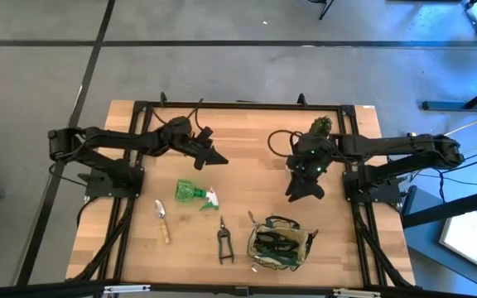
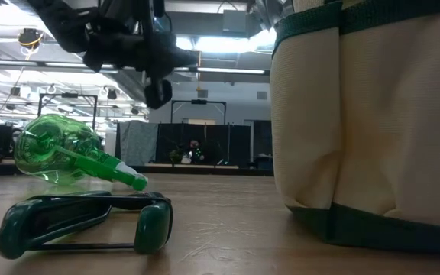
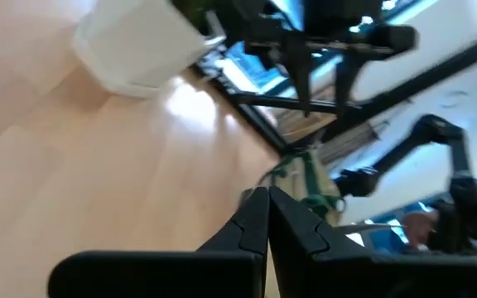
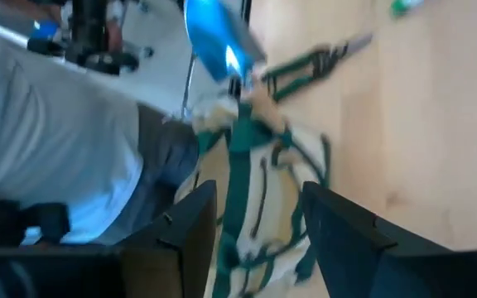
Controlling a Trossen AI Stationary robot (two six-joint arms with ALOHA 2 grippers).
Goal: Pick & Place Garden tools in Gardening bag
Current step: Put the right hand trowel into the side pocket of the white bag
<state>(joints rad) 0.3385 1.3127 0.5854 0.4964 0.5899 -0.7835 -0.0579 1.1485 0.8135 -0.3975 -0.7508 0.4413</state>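
Note:
The gardening bag (image 1: pixel 281 245) stands upright on its base near the table's front edge, with dark tools inside and a shiny blade (image 4: pixel 214 41) sticking out of its top. To its left lie black shears (image 1: pixel 224 242), flat on the wood. A wooden-handled trowel (image 1: pixel 162 220) lies farther left. The green spray bottle (image 1: pixel 195 192) lies on its side at mid-table. My left gripper (image 1: pixel 215 157) hangs shut above the table, just beyond the bottle, touching nothing. My right gripper (image 1: pixel 305 192) is open in the air, on the far side of the bag (image 4: pixel 255 190).
A white pot (image 3: pixel 139 50) with a cactus (image 1: pixel 321 126) stands at the table's far right, behind my right arm. A person in a light shirt (image 4: pixel 65 141) is beyond the table's front edge. Bare wood lies between the bottle and the bag.

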